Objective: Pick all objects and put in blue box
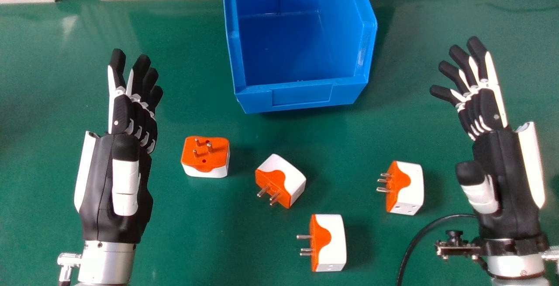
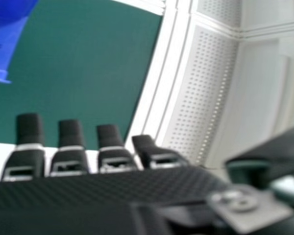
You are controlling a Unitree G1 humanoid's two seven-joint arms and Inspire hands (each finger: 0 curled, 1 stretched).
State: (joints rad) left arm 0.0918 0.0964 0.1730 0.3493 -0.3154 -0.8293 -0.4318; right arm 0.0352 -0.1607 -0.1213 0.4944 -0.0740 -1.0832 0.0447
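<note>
Seemingly near right hand (image 1: 489, 107), adapter (image 1: 412, 187)

Green table (image 1: 174, 242): bright and fairly evenly lit, with a pale patch of glare toward its far left.
Blue box (image 1: 301, 96): floor darker than its rim, soft shadow along its right side and under its front.
Plug adapters (image 1: 334, 242): faint shadows spread to their right, so I take the light as coming from above, slightly left.
White table edge (image 2: 159, 73): glaring, nearly washed out.
My right thumb (image 2: 277, 152): dark, out of focus close to my camera.
</note>
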